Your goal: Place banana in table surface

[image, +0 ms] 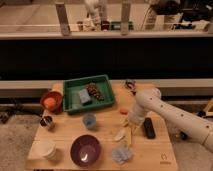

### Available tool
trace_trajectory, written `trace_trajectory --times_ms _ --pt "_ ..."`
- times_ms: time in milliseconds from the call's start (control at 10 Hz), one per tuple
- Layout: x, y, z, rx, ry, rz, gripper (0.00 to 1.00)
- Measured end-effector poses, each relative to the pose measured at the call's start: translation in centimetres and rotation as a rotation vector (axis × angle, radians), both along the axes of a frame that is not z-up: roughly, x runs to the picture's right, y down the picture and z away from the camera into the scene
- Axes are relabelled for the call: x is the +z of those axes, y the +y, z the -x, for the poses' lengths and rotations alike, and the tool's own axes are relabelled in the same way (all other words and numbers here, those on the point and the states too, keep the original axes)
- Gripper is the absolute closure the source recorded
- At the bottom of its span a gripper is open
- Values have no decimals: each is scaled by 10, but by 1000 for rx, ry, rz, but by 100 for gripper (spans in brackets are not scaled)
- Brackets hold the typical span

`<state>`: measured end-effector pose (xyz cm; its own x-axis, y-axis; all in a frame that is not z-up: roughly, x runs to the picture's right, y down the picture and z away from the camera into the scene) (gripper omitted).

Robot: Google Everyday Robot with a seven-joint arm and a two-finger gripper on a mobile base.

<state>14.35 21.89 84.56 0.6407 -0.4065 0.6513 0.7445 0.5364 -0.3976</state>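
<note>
The wooden bench fills the lower half of the view, in front of a dark wall. The white arm reaches in from the right and bends down over the bench's right-middle part. A green tray sits at the back left; it holds a grey-blue sponge and a dark knobbly lump. A purple bowl stands near the front edge. An orange bowl with an orange item inside sits at the left, just beside the tray.

The claw points down, low over the bench between the tray and a black remote. It is open.

The banana is right under the claw, at or on the bench, left of the remote. Contact between the two cannot be made out.

A crumpled blue cloth lies in front of the banana. A white cup stands at the front left, a blue cup in front of the tray, and a small dark can near the left edge. A small orange piece lies just behind the claw.
</note>
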Motion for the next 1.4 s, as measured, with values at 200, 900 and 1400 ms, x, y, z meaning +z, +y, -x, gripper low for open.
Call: trace_trajectory --times_ms 200,900,1400 --pt "0 2 2 -31 27 26 20" --pt "1 4 4 -58 53 45 20" --pt "1 4 4 -59 52 45 20"
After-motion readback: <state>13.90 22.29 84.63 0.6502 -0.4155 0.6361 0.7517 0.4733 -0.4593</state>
